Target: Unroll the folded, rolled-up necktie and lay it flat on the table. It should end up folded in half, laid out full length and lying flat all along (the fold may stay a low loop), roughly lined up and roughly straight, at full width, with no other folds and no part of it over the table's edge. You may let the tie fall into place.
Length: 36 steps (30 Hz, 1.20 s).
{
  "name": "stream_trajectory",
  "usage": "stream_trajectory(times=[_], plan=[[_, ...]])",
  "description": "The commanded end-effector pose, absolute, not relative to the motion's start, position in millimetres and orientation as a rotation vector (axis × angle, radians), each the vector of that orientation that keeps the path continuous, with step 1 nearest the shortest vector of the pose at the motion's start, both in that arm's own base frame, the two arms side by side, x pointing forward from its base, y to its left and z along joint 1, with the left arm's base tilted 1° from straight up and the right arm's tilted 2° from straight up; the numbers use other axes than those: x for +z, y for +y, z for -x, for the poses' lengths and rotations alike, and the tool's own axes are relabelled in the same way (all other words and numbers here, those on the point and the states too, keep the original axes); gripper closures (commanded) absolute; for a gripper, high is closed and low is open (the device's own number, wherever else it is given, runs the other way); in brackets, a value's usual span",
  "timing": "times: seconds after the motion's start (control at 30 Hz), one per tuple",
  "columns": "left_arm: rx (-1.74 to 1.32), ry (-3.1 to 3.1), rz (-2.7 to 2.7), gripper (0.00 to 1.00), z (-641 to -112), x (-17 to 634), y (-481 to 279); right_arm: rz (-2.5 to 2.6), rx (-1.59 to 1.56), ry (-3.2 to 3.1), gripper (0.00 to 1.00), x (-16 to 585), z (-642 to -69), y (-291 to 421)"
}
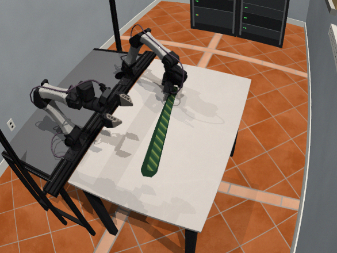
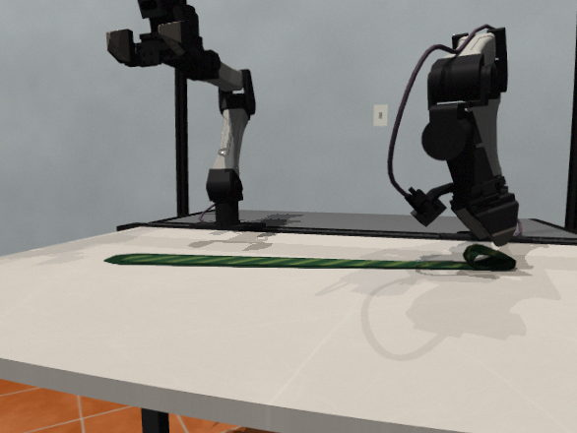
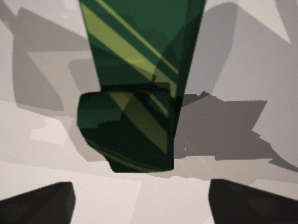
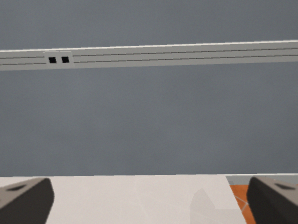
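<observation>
We see the green striped necktie (image 1: 161, 135) (image 2: 295, 262) (image 3: 135, 45) stretched along the pale surface (image 1: 201, 129) (image 2: 246, 320) (image 3: 30, 175) (image 4: 125, 202), our left claw (image 1: 170, 96) (image 2: 489, 241) (image 3: 142, 189) at its narrower end, our right claw (image 1: 122, 111) (image 2: 148, 45) (image 4: 149, 186) open, well apart from it

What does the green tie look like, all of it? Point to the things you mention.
The necktie (image 1: 160, 133) (image 2: 276, 261) (image 3: 137, 42) is dark green with slanting yellow-green stripes, and looks like smooth cloth. It lies long, nearly straight and mostly flat on the white table (image 1: 198, 138) (image 2: 222, 335), inside the edges. One end is wide and bluntly pointed, and it narrows toward the other. At the narrow end, it curls back over itself in a raised loop, under the left gripper (image 2: 492, 241) (image 3: 142, 189). Neither gripper holds it.
</observation>
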<state>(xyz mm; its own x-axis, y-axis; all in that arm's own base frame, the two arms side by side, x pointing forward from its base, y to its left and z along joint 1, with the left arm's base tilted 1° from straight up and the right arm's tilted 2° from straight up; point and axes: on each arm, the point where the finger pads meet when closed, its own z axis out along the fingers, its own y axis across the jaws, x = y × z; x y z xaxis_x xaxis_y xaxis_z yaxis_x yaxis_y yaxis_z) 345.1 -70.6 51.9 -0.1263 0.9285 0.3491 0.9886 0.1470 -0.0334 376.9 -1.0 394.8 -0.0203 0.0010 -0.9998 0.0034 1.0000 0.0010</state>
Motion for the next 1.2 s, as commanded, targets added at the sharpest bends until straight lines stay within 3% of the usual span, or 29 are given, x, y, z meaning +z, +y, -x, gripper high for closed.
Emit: stream_trajectory(times=[0.0, 0.37, 1.0, 1.17], plan=[[-0.322, -2.153, 1.834, 0.29, -348.8, 32.8, -67.3, -0.003, -0.002, 1.591, 0.0, 394.8, -376.9, -1.0], [-0.322, -2.153, 1.834, 0.29, -348.4, 13.4, -67.3, -0.003, -0.002, 1.591, 0.0, 394.8, -376.9, -1.0], [-0.322, -2.153, 1.834, 0.59, -348.4, 13.4, -67.3, -0.003, -0.002, 1.591, 0.0, 394.8, -376.9, -1.0], [-0.282, -2.184, 1.859, 0.59, -348.2, 14.1, -65.8, -0.003, -0.002, 1.591, 0.0, 394.8, -376.9, -1.0]])
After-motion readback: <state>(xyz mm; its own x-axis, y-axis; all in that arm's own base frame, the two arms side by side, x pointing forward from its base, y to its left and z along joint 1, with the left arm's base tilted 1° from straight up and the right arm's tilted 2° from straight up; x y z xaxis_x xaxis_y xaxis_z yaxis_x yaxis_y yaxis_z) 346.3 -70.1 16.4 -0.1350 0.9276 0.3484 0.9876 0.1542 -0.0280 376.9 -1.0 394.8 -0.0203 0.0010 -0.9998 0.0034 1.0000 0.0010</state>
